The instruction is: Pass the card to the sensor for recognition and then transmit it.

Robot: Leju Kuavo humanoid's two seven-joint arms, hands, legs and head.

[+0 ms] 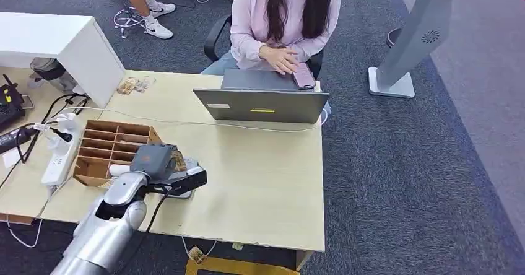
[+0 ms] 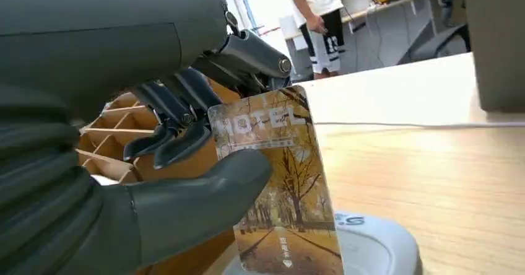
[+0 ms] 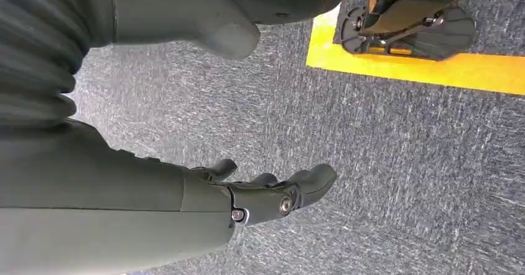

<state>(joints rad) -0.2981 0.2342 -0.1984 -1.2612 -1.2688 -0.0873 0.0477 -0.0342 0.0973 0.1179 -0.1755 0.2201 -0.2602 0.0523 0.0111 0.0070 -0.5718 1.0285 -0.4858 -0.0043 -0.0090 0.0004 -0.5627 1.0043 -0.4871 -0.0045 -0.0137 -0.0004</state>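
Observation:
My left hand hovers over the near left part of the desk, beside the cardboard organiser. It pinches a hotel card with an autumn-tree picture between the thumb and the darker fingers. The card stands upright, its lower edge just above or touching the light grey sensor with rounded corners, which lies on the desk under the hand. My right hand hangs beside the body over grey carpet, fingers loosely extended, holding nothing.
A cardboard organiser with several compartments sits left of the hand. A laptop stands at the desk's far side, with a person seated behind it. A power strip and cables lie at the left. A grey stand is on the carpet.

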